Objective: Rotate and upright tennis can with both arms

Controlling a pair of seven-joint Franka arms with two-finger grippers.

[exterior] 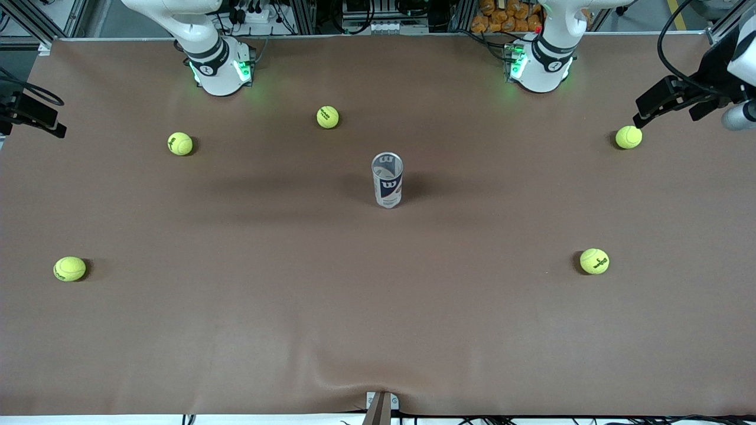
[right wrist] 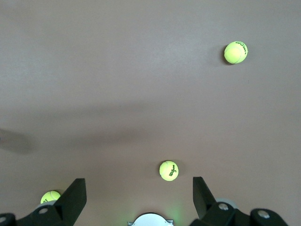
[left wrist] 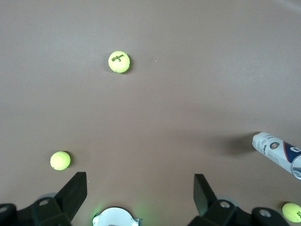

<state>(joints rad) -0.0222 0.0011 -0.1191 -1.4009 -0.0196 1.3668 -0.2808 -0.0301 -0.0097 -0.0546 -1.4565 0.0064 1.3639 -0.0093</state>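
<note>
The tennis can [exterior: 387, 180] stands upright at mid-table, long axis vertical, well apart from the empty, open-jawed left gripper [left wrist: 140, 190] and right gripper [right wrist: 139, 191], both raised.

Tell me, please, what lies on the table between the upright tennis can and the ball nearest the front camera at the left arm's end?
Nothing: the front view shows only bare brown table between the tennis can and that ball.
</note>
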